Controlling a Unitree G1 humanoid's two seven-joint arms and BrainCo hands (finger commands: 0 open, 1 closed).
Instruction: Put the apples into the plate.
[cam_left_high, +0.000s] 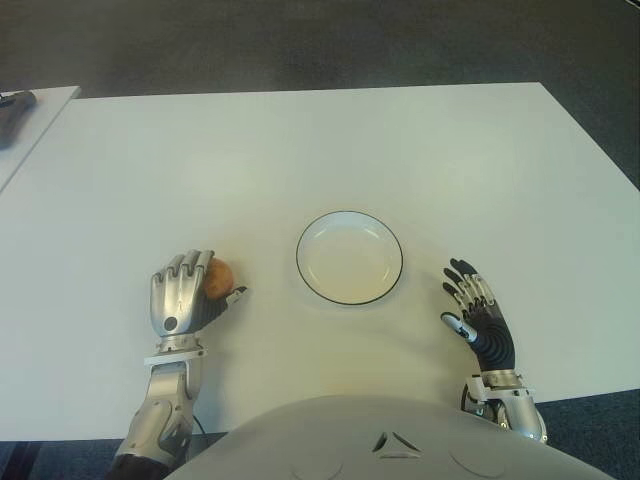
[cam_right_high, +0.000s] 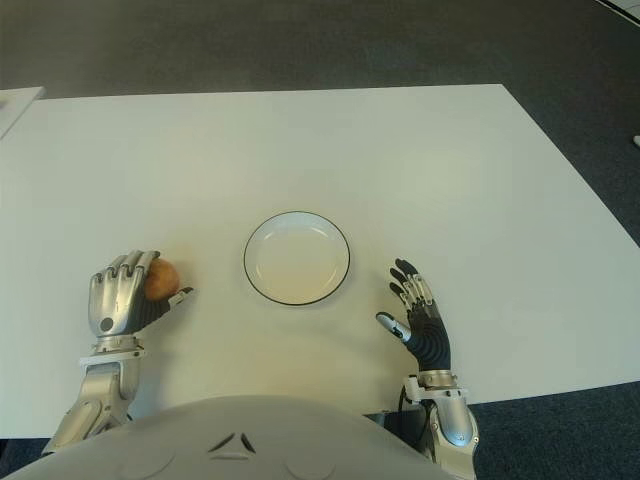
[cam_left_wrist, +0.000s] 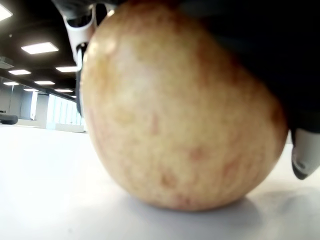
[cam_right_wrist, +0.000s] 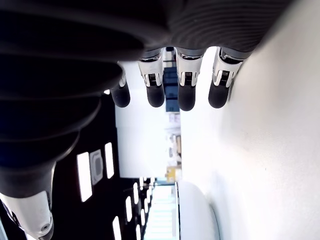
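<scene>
White table (cam_left_high: 330, 150) over dark carpet, with the plate (cam_left_high: 349, 257) empty at centre. Only one apple (cam_left_high: 217, 277) is visible, left of the plate and on the tabletop, with the left hand (cam_left_high: 180, 296) curled around it. Nothing is delivered yet; the lift and carry to the plate remain. Right hand (cam_left_high: 480, 318) shows right of the plate, fingers spread, holding nothing. Left wrist view adds what the eye views hide: the apple's underside touches the table, so it isn't lifted.
</scene>
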